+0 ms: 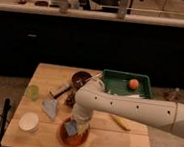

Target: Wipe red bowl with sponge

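The white arm (131,109) reaches in from the right edge, bends over the middle of the wooden surface (127,143) and drops down toward its near edge. There the tool (77,126) sits just above the red bowl (63,139). This shallow reddish-orange bowl stands at the near side of the surface, a little left of centre. The sponge (70,128), a small blue-grey block, is tilted inside the bowl, right at the end of the tool. I cannot tell whether the tool is gripping the sponge or only resting against it, or how wide it is set. I also cannot tell whether the sponge touches the bowl's floor. Left of the red bowl, near the left corner, stands a small white bowl (29,121). Farther back on the left is a pale green cup (32,92). Between them, and a little to the right, lies a flat blue-grey cloth (50,108). At the far side of the surface is a dark maroon bowl (79,80) with a utensil (94,77) leaning out of it to the right. Just beside that bowl, on the right, is a green tray (115,86) holding an orange ball (133,83) near its far right corner. A yellowish elongated object (119,123) lies on the surface below the arm, right of the red bowl and apart from it.
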You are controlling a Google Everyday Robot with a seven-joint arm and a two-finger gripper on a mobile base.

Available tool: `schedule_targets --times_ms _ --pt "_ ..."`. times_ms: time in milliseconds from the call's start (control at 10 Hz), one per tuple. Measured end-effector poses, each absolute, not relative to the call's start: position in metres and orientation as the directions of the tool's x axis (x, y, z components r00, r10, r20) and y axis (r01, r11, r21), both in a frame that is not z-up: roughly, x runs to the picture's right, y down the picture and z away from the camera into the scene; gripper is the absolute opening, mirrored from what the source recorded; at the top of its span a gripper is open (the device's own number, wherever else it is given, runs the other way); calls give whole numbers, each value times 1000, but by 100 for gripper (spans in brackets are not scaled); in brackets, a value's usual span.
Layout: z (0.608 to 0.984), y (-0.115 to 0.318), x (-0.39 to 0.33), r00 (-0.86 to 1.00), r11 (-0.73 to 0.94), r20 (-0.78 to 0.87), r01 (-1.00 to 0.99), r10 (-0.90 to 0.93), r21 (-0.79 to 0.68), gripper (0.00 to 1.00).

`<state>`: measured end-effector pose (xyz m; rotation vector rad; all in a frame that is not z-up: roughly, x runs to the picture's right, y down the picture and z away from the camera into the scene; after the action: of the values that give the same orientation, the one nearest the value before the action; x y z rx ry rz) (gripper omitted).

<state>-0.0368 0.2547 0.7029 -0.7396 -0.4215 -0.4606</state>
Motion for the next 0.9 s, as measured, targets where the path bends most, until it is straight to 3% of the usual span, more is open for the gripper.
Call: schedule_targets --times_ms 900 --pt "712 268 -41 817 642 530 535 -228 -548 2"
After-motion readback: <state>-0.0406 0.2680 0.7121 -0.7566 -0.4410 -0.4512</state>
